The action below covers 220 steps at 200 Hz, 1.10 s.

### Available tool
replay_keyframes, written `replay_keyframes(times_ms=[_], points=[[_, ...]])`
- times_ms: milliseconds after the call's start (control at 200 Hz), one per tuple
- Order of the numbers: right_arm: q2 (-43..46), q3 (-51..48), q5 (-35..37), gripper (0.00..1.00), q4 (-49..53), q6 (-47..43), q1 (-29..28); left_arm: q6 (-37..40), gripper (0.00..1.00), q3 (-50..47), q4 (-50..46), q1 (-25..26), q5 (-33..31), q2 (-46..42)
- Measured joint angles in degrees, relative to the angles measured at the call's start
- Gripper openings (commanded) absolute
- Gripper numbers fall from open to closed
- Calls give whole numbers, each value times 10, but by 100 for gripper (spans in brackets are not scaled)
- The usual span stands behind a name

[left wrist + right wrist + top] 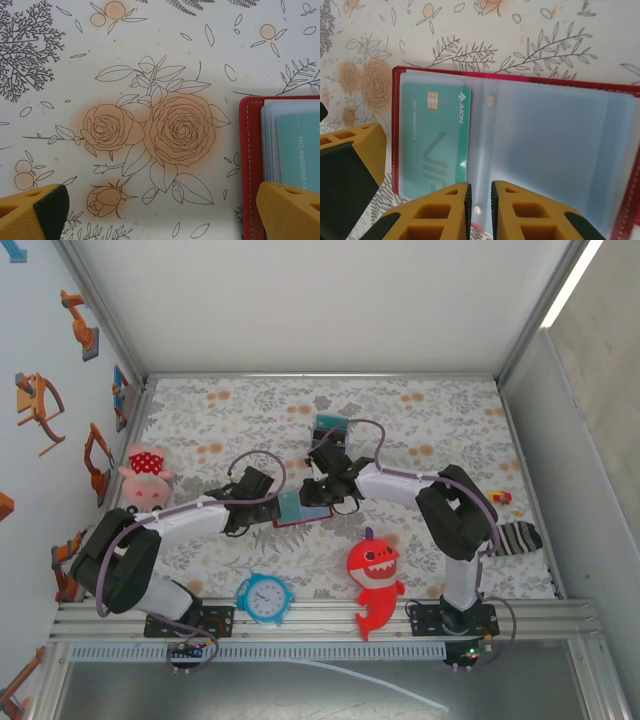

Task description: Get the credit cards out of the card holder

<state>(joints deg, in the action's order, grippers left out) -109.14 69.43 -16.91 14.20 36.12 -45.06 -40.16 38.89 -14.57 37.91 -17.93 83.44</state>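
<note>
The dark red card holder [292,510] lies open on the flowered cloth between both grippers. Its pale clear sleeves [555,145] face up, and a teal credit card [435,142] sits in the left sleeve. My right gripper [480,205] hovers over the sleeves' middle fold, jaws nearly shut with just a thin slit and nothing gripped that I can see. My left gripper [160,215] is wide open at the holder's red left edge [249,165], with one finger [290,210] over that edge. Further back on the cloth stands a small rack or box, teal and dark.
A red shark toy [374,575] and a blue alarm clock [265,597] sit near the front edge. A pink pig plush [146,475] is at the left, a striped sock [515,537] and a small toy [500,498] at the right. White walls [320,300] enclose the table.
</note>
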Motion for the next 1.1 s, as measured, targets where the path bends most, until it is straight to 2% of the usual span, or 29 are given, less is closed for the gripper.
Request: replay_keyframes(times_ms=[476, 1102], points=[[-16, 0, -60, 19, -36, 19, 0, 0, 97, 0, 12, 0, 31, -10], [-42, 2, -77, 19, -34, 31, 0, 1, 97, 0, 12, -1, 49, 12]])
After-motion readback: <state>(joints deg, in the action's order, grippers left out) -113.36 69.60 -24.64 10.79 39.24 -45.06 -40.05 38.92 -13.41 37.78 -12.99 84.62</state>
